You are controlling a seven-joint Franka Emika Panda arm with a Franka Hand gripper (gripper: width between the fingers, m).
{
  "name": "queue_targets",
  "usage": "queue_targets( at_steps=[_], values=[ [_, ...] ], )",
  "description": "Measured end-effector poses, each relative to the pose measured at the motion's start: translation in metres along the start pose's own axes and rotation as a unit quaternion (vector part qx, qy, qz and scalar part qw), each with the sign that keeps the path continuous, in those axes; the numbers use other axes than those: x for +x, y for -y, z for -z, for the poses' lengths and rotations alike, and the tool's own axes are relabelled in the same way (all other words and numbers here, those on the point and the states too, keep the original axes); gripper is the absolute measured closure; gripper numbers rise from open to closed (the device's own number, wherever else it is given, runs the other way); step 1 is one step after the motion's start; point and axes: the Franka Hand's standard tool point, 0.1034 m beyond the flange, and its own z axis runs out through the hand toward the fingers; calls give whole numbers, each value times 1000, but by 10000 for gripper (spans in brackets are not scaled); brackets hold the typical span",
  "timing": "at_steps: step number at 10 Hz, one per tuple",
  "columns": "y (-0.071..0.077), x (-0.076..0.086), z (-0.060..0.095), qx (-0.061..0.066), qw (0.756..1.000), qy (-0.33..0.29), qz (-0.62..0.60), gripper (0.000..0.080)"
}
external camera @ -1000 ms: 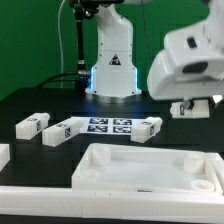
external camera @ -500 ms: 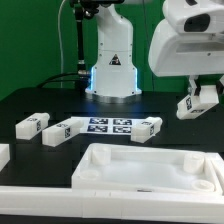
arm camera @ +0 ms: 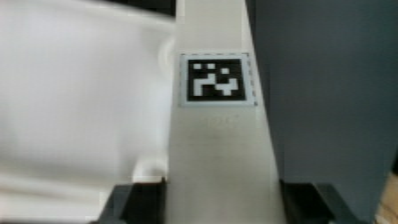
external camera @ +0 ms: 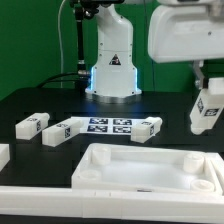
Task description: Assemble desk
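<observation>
Swung from level to near upright in the last sec., held leg (external camera: 208, 108) hangs at exterior view's right, above table (external camera: 30, 98), well apart from desk top (external camera: 150, 168) in foreground; prob. turned end-down to suit a corner socket (external camera: 91, 172). L to r behind top: first loose leg (external camera: 32, 124); second loose leg (external camera: 58, 131); marker board (external camera: 108, 125); third loose leg (external camera: 148, 126), all lying flat, awaiting pickup; gripper (external camera: 207, 84) jaws clamped on held leg's sides, tag facing wrist cam.

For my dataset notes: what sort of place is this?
Probably a robotics lab test bench: a fixed robot arm base on a black table, a green backdrop, and a tagged marker board.
</observation>
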Motion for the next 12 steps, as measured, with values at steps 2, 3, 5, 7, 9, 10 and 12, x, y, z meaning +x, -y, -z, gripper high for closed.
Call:
queue_targets(
  at_steps=[2,3,5,7,9,10,12],
  values=[
    [0,2,-4,0,998,-64,1,509],
    [0,6,-4,1,995,-100,2,509],
    [-4,21,6,0,987,-160,18,509],
    [-9,36,17,-3,980,-196,28,509],
    [-6,39,20,-2,982,-189,29,509],
    [-6,38,19,-2,982,-188,29,509],
    [-15,43,14,-9,981,-186,52,509]
  ],
)
